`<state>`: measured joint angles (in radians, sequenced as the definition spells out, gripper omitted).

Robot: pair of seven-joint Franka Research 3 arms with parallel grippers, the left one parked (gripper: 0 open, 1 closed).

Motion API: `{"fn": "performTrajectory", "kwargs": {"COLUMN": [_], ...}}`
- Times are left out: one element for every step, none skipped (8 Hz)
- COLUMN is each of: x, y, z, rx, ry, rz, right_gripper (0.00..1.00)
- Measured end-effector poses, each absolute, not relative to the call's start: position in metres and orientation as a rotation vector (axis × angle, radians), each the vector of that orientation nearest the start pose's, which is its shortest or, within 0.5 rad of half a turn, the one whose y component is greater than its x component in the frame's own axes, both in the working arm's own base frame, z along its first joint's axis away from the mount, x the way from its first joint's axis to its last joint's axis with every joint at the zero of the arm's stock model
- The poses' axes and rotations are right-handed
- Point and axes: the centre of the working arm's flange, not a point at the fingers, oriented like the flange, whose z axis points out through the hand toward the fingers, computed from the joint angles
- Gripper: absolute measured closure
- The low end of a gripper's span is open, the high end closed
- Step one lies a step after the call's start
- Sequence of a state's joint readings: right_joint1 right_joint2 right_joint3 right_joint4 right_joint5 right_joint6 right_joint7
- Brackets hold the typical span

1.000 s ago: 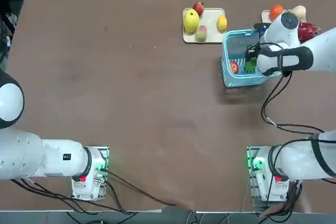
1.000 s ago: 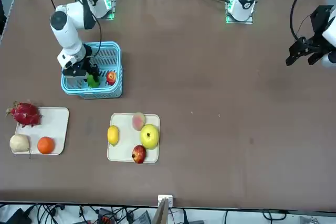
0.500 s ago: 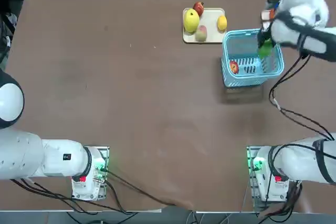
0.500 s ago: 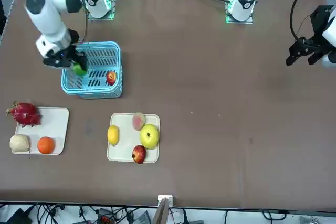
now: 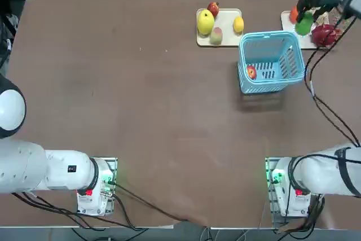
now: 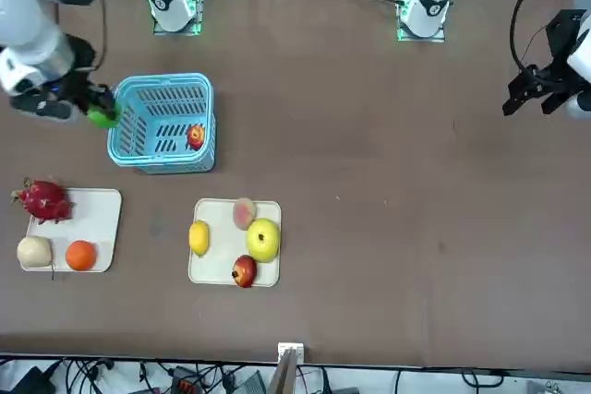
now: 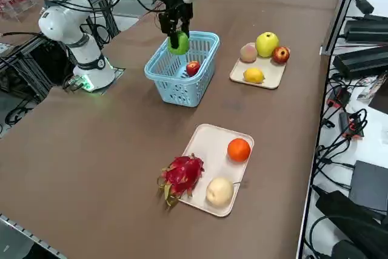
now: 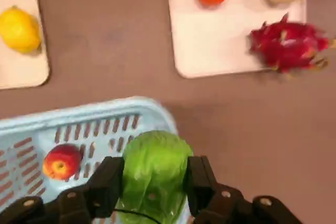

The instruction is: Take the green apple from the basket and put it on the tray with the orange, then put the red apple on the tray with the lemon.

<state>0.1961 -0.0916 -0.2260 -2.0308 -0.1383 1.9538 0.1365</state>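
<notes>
My right gripper (image 6: 92, 112) is shut on the green apple (image 6: 104, 118) and holds it high in the air, clear of the light blue basket (image 6: 162, 163), on the side toward the tray with the orange (image 6: 100, 223). In the wrist view the green apple (image 8: 155, 169) sits between both black fingers (image 8: 107, 182). The red apple (image 6: 195, 137) lies alone inside the basket. The orange (image 6: 80, 255) rests on its cream tray. The lemon (image 6: 199, 237) lies on the other cream tray (image 6: 218, 272).
A pink dragon fruit (image 6: 42, 200) and a pale cream round fruit (image 6: 34, 251) share the orange's tray. A yellow-green apple (image 6: 262, 239), a dark red apple (image 6: 244, 270) and a peach-like fruit (image 6: 244, 212) share the lemon's tray.
The right gripper has lifted the green apple out of the basket and carried it up and sideways toward the tray with the orange. The red apple stayed in the basket.
</notes>
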Motion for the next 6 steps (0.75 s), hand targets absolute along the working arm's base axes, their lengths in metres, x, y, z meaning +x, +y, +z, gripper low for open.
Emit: {"fn": "performTrajectory", "kwargs": {"x": [0.552,0.578,0.604,0.625,0.638,0.644], "y": [-0.051,-0.069,-0.085,-0.105,-0.132,-0.158], "z": [0.476,0.459,0.436,0.407,0.375,0.345], "rx": [-3.257,-3.278,-3.295,-3.297,-3.278,-3.249], "ry": [0.173,0.160,0.137,0.086,0.023,-0.009], "rz": [-0.009,-0.006,-0.027,-0.060,-0.101,-0.133], "right_gripper": [0.33,0.33,0.33,0.33,0.33,0.33]}}
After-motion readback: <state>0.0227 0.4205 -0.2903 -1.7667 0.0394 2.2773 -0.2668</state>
